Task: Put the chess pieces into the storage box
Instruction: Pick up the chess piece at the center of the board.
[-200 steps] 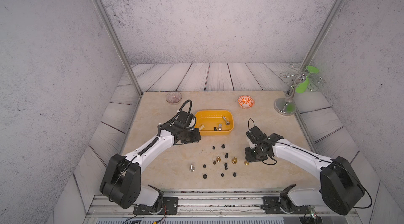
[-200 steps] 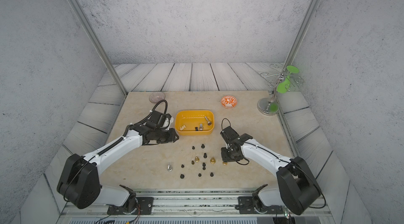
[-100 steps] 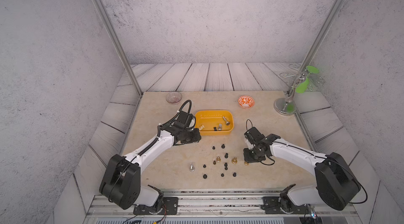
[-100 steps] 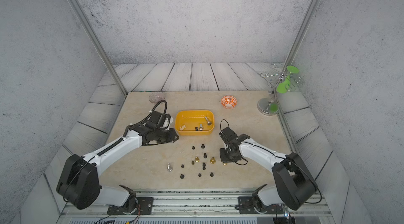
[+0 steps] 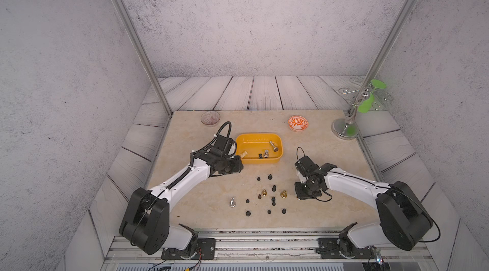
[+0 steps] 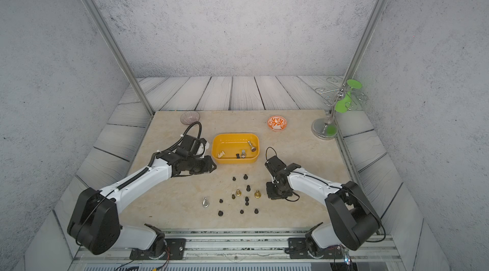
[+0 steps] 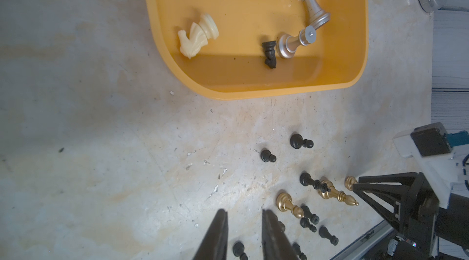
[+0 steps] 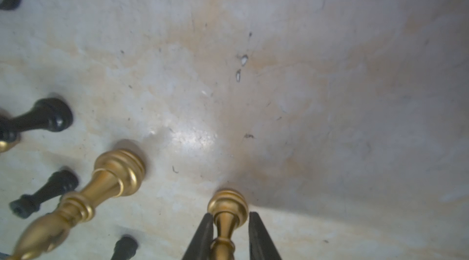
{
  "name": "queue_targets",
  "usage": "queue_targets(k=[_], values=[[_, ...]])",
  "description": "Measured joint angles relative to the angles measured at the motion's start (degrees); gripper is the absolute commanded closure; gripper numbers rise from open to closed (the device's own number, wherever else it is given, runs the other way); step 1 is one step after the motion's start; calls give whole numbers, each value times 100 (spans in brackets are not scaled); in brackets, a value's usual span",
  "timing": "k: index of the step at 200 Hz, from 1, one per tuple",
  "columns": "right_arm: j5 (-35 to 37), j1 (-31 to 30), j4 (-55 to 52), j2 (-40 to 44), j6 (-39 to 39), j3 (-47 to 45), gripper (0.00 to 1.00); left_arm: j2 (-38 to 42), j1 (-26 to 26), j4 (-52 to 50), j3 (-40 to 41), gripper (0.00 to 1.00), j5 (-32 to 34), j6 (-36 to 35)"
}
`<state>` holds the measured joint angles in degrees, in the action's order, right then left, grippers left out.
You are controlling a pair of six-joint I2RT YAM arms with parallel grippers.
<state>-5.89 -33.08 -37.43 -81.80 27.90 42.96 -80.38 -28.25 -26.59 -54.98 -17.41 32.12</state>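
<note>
**A:** Where are my arms?

**B:** Nearest me, my right arm (image 5: pixel 352 185) comes in low from the right, wrist bent down. The right gripper (image 8: pixel 230 214) points at the table (image 8: pixel 330 68), its fingers close on each side of an upright gold pawn (image 8: pixel 227 204). I cannot tell if they pinch it. A taller gold piece (image 8: pixel 111 182) stands just beside it, with black ones near.

**A:** And the left?

**B:** My left arm (image 5: pixel 185 179) stretches forward, wrist tilted down. The left gripper (image 7: pixel 243 211) hovers by the near left corner of the box (image 5: pixel 260 160), fingers slightly apart and empty.

**A:** And around them?

**B:** The loose pieces (image 5: pixel 274 188) stand between the arms. Beyond them, the box holds four more: one cream, one black, two silver. Farthest are a glass bowl (image 5: pixel 210 118), a patterned bowl (image 5: pixel 298 123) and a chrome stand (image 5: pixel 345 130).
</note>
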Motion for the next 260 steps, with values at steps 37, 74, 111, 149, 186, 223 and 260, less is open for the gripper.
queue_targets(k=[37,74,111,149,186,223,260], values=[[0,-2,-4,0,-7,13,82,0,0,9,0,73,0,13],[-2,-2,-48,17,-2,70,85,31,0,22,37,73,0,24],[-2,-2,-306,68,-42,431,87,52,0,20,61,73,2,28],[7,-2,-540,116,-227,1285,87,66,0,17,61,73,4,26],[4,-2,-726,9,-551,2291,88,162,0,13,61,72,2,26],[-37,0,-798,-721,-892,3438,88,170,0,7,63,72,2,26],[-243,0,-870,-1805,-1248,4760,88,173,0,-7,111,72,2,22]])
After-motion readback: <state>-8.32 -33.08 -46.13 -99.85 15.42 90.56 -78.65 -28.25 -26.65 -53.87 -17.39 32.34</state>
